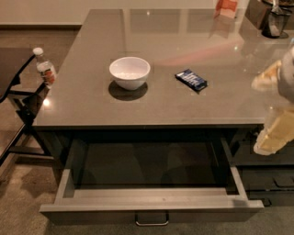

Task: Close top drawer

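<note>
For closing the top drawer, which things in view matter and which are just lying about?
Job: top drawer, standing open; its loop handle; the hand, at the right edge of view.
Lying about: white bowl and blue packet on the counter; water bottle at the left.

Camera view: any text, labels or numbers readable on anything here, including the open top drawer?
Nothing legible.
blue packet: print too blurred.
water bottle label: too blurred.
orange bag: unreadable.
top drawer front: no markings visible.
gripper, at the view's right edge: no text visible.
</note>
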`<state>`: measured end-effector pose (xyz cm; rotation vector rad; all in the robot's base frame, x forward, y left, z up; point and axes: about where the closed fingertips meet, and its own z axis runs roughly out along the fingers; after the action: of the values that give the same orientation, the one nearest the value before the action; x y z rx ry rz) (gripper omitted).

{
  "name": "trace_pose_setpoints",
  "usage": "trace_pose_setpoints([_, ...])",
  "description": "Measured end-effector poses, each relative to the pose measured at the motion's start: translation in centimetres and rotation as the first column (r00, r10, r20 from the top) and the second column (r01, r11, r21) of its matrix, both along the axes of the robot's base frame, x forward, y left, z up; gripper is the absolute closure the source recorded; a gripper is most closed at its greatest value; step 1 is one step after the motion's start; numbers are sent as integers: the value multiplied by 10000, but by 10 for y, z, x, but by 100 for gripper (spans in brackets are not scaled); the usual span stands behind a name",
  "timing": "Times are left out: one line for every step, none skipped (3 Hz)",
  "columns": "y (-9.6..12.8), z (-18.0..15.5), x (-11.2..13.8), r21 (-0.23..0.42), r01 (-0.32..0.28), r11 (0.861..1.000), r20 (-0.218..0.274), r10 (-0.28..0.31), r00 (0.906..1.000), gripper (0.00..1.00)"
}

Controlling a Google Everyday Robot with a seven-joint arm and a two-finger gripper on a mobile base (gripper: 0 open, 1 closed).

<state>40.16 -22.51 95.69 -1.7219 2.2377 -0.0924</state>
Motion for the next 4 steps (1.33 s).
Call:
trace_pose_setpoints([-4,-28,-36,411,-134,9991,-66,137,9999,42])
trace_pose_setpoints([2,-67,-64,1299,-586,9898,-14,593,9982,65])
trace_pose_setpoints([8,-72,-68,1467,-860,9854,-20,873,9962,89])
trace_pose_setpoints([8,-72,-68,1463,-850,9856,-22,863,9963,100])
